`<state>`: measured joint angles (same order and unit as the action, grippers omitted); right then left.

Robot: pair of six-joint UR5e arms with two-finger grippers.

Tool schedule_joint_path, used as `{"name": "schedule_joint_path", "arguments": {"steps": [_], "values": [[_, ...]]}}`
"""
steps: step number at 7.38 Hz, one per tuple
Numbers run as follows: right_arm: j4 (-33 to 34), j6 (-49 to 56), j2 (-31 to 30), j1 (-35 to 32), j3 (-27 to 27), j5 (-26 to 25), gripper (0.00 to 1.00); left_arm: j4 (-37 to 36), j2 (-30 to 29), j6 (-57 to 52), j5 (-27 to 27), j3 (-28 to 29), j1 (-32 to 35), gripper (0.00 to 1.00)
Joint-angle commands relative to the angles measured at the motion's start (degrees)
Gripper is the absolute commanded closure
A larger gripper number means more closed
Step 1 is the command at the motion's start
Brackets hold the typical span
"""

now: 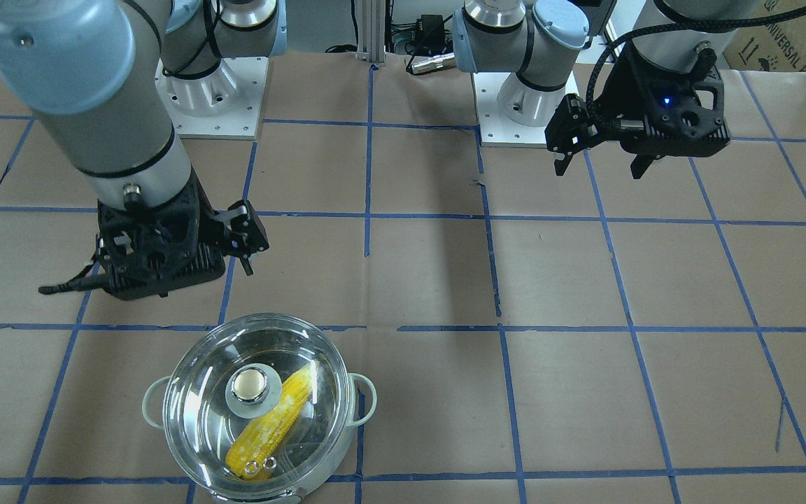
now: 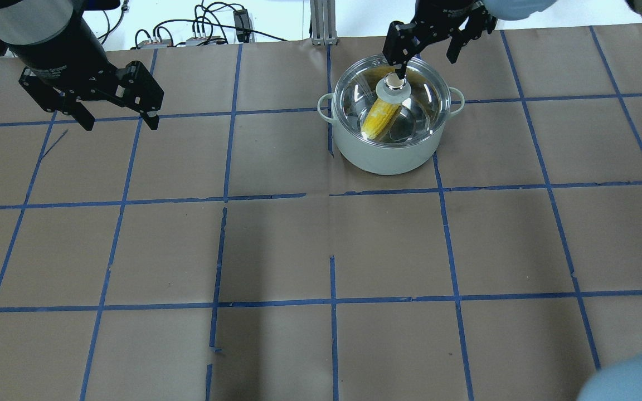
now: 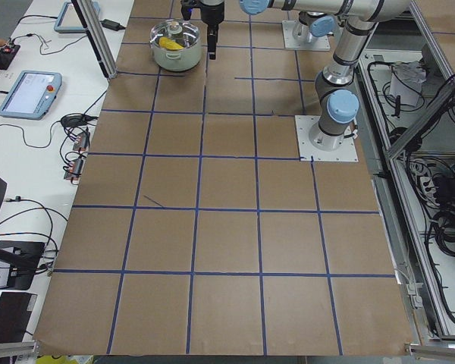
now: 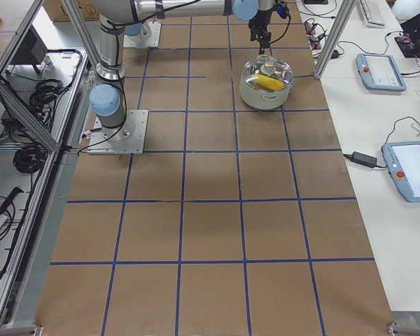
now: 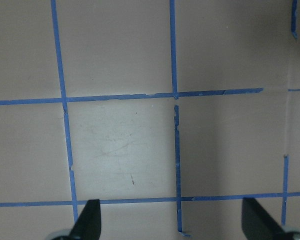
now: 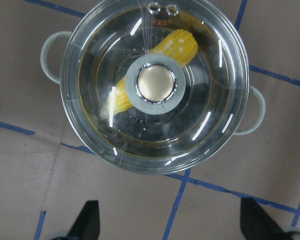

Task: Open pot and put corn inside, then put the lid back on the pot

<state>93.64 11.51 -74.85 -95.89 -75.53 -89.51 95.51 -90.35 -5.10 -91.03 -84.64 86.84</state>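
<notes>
Bench with blue tape grid [image 2: 276, 245]. The pot [image 2: 382, 159] stands on the right half of the bench, close to the edge opposite the robot. The lid [image 2: 429, 97] sits level on the pot's rim, with its knob [image 2: 394, 82] at centre. The corn [image 2: 381, 118] lies inside the pot, seen through the glass, slanting across the bottom beneath the knob. The right gripper [image 2: 424, 64] hangs above the pot, jaws spread wide, holding nothing; the wrist view shows both fingertips clear of the lid. The left gripper [image 2: 121, 123] hangs over bare paper on the bench's left half, well apart from the pot, jaws likewise spread and empty.
</notes>
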Motion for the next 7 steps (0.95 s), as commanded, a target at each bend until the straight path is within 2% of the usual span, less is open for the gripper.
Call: {"name": "schedule_joint_path", "arguments": {"steps": [1,3,7], "values": [[0.5,0.2,-7.8,1.6,-10.0,0.1,0.00,0.1,0.0,0.0,-0.1,-0.3,0.2,0.00],[3.1,0.7,-8.6,3.0,-12.7,-0.1,0.00,0.0,0.0,0.0,-0.2,-0.3,0.2,0.00],[2.7,0.9,-9.0,2.6,-11.7,-0.1,0.00,0.3,0.0,0.0,-0.2,-0.3,0.3,0.00]]}}
